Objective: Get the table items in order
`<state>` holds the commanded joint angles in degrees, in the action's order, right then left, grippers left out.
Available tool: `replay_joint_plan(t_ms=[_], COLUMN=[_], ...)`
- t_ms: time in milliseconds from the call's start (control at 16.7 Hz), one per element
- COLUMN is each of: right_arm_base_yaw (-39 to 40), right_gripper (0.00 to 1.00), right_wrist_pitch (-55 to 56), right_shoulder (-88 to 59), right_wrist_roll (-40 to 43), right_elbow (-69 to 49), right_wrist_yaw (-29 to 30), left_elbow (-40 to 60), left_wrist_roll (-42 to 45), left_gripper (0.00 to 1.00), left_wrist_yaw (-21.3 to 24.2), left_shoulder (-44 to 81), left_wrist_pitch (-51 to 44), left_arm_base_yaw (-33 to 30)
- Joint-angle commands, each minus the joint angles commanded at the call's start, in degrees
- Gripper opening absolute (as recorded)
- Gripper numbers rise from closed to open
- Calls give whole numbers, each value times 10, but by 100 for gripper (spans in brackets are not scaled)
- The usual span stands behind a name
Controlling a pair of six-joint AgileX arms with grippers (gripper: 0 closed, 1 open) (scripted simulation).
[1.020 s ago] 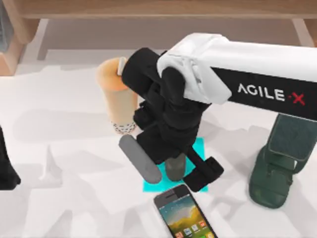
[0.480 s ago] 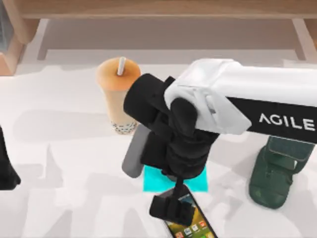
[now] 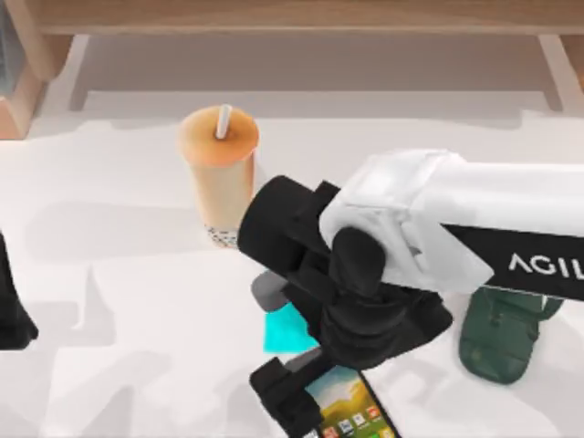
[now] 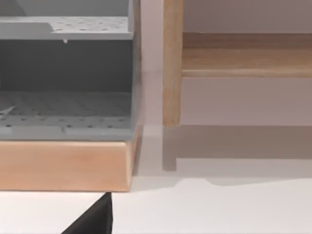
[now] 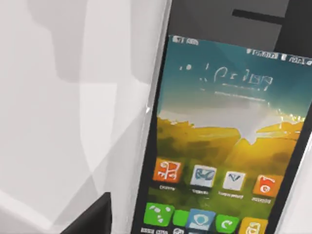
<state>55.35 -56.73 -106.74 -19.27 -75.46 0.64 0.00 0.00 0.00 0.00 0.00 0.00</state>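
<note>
Four items sat on the smooth white table (image 3: 109,274): a tapered orange-tan cup (image 3: 219,173) with a white straw toward the back edge, a flat glossy black phone (image 3: 351,411) with a colourful screen at the front edge, a small grey mouse (image 3: 267,290) touching a cyan pad (image 3: 287,330), and a dark green object at the right. The right gripper (image 3: 287,397) hung just over the phone; I cannot tell how far open. The left arm (image 3: 11,301) stayed at the left edge.
</note>
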Motion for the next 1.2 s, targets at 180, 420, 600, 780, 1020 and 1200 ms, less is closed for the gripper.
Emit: replay_joint_plan(t_ms=[180,420,600,780,1020,1200], right_arm_base_yaw=[5,7,7,5,6,7], right_gripper=[100,100,100,100,100,100], right_wrist_pitch=[4,5,5,14,88,145], right_shoulder=[8,11,11,4,-29,-55], right_wrist_roll=[-80,-107,-107,-105,-107,-107], right_elbow=[15,20,20,24,62,93], right_wrist_yaw=[-1,-1,-1,-1,-1,-1], left_elbow=[0,0,0,0,0,0], left_wrist_roll=[0,0,0,0,0,0], left_gripper=[100,100,100,100,100,100], left_wrist_yaw=[0,0,0,0,0,0], left_shoulder=[0,0,0,0,0,0], left_wrist_pitch=[0,0,0,0,0,0], left_arm_base_yaw=[0,0,0,0,0,0])
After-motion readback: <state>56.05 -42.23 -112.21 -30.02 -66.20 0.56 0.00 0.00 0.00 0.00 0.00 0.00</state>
